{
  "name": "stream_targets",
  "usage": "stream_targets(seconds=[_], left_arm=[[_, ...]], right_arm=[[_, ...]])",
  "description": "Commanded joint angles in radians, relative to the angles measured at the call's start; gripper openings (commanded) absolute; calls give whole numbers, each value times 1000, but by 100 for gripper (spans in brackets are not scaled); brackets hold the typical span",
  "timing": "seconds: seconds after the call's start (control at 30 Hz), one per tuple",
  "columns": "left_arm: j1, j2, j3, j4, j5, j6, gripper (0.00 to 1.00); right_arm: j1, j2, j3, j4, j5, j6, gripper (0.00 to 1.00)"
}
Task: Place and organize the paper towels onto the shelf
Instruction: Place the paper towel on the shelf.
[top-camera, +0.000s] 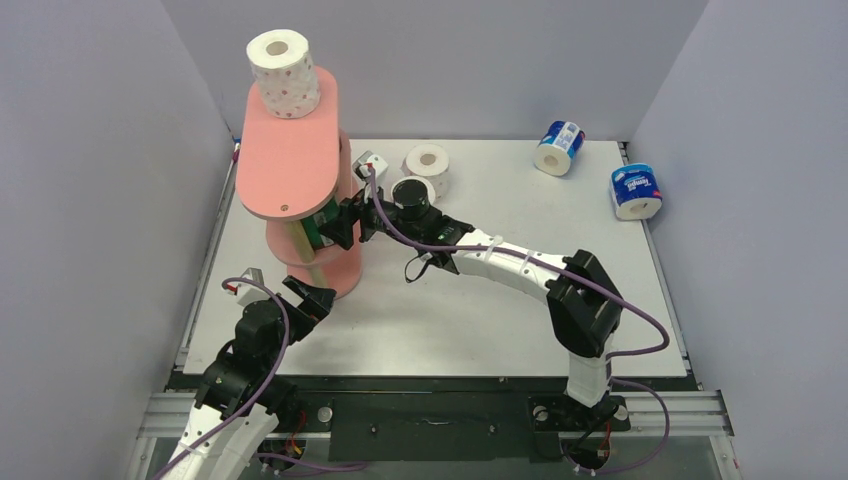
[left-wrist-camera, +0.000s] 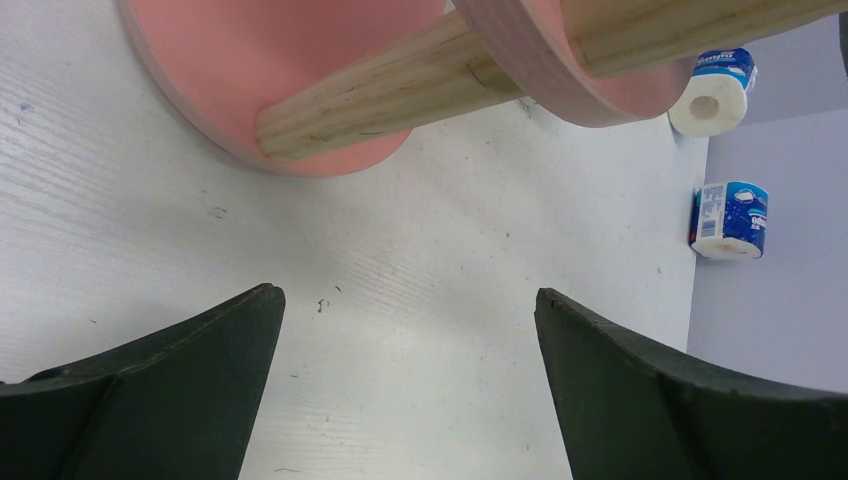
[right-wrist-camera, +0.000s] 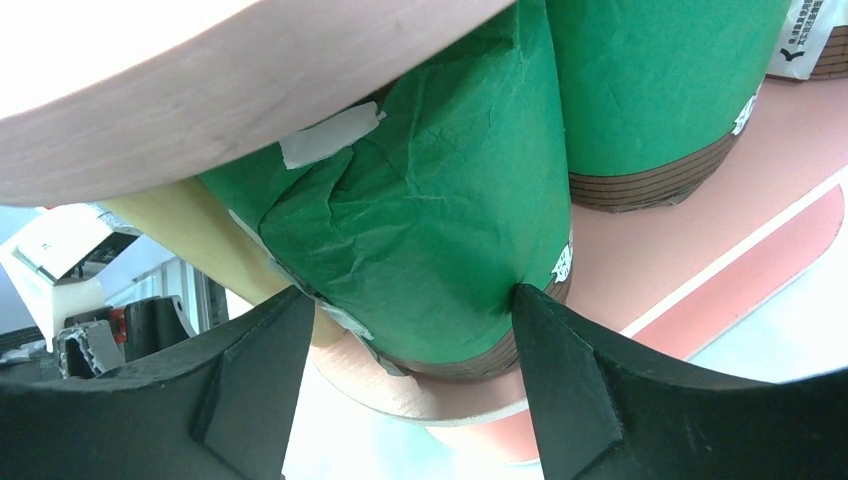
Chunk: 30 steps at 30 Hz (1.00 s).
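Note:
The salmon-pink shelf stands at the table's back left. A white roll with red dots sits on its top board. My right gripper reaches into the middle tier and is open around a green-wrapped brown roll that stands on the middle board. A second green-wrapped roll stands just behind it. My left gripper is open and empty, low over the table in front of the shelf's base. Two white rolls sit mid-table, one partly hidden by my right arm.
Two blue-white wrapped rolls lie at the back right, one near the back wall and one by the right wall. A wooden post joins the shelf's boards. Grey walls close in the table on three sides.

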<state>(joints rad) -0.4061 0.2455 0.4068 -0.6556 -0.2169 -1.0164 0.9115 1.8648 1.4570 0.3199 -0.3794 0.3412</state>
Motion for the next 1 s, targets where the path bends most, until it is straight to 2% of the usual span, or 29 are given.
stream_targets(seconds=[0.0,0.57,0.67,0.83,0.97], left_arm=[[-4,-5,30,5,-13,4,96],[-5,-4,30,9,-13,4,96],[-4,-2,29,13,-15,5,96],[-5,-2,30,11,-15,5,96],[-4,-1,31,10,-16,7,96]], right_arm=[[16,26,64,61,-41,15,68],[-41,-149,-121,166,-69,80,71],[-57,-141,-132,197,-75,123,63],[-74,-112,-139,266,-77,191,42],[-75,-87,-118,254,-82,197,35]])
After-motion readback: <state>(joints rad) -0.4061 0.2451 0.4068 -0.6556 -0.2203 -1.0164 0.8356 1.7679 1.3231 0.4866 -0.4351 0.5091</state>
